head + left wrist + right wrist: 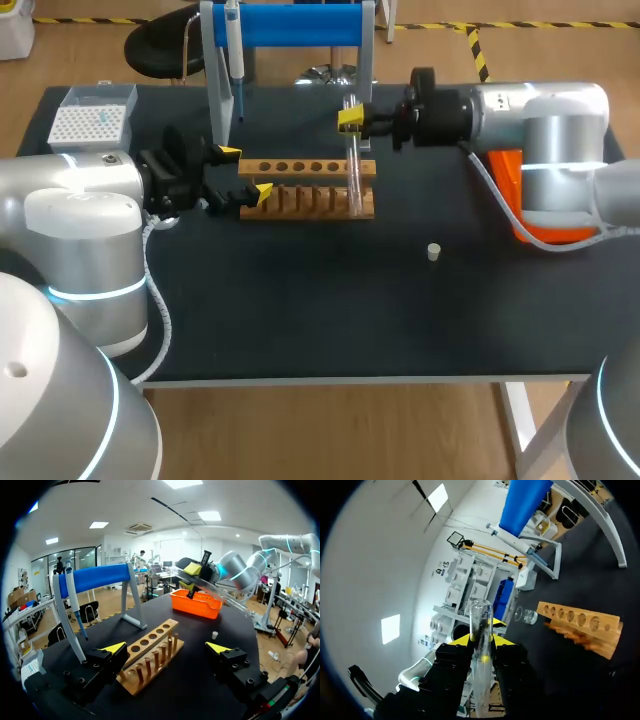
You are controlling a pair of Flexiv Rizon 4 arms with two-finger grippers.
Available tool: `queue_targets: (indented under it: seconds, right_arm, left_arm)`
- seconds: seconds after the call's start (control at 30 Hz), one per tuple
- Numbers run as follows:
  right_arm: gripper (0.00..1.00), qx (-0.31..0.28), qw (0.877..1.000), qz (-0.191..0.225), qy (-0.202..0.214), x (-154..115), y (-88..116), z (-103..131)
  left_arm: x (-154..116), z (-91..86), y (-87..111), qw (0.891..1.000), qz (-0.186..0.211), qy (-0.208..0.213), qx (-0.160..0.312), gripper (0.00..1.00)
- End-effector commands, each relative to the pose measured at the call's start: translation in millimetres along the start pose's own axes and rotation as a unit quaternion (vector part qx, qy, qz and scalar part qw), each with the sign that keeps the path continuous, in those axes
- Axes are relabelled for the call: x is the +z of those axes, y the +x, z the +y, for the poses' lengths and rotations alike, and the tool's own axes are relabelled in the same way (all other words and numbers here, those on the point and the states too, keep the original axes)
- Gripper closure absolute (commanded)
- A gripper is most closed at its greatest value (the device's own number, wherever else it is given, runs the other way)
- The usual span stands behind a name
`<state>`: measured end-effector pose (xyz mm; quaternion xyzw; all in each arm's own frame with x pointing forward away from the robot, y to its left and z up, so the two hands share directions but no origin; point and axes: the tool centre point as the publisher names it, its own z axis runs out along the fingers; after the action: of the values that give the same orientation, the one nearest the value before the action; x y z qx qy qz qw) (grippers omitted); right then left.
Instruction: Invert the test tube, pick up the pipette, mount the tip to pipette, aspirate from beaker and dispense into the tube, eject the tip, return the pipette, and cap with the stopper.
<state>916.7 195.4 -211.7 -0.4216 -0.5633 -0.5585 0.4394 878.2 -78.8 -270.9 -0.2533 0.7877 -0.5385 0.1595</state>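
Observation:
My right gripper (pixel 352 118) is shut on a clear test tube (pixel 354 165) and holds it in the air over the right end of the wooden rack (pixel 310 188). Seen from the right wrist, the tube (pixel 481 622) stands between the yellow tips of the right gripper (pixel 481 642). The left wrist view shows the tube (pixel 212 587) tilted. My left gripper (pixel 245 172) is open at the rack's left end, and the rack (pixel 150 655) lies between its tips there (pixel 166 647). The pipette (pixel 233 50) hangs on the blue stand (pixel 300 22). A small stopper (pixel 433 251) lies on the table.
A white tip box (pixel 92 115) sits at the back left corner. An orange bin (pixel 515 185) stands at the right, partly hidden by my right arm. A glass beaker (pixel 526 615) shows past the rack in the right wrist view.

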Motion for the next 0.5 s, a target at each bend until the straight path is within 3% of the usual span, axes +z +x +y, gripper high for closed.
queue_targets:
  seconds: [0.03, 0.37, 0.5]
  right_arm:
    - [1.00, 0.292, 0.956, 0.016, 0.021, -1.8, -4.9, 4.0]
    - [1.00, 0.278, 0.960, 0.015, 0.018, -0.9, -7.0, 1.2]
    - [1.00, 0.241, 0.970, 0.009, 0.022, 0.0, -7.5, -3.0]
  left_arm:
    - [-0.1, -0.6, -0.6, 1.000, 0.001, -0.001, 0.000, 0.00]
    - [-0.1, -0.6, -0.6, 1.000, 0.001, -0.001, 0.000, 0.00]
    - [-0.1, -0.6, -0.6, 1.000, 0.001, -0.001, 0.000, 0.00]
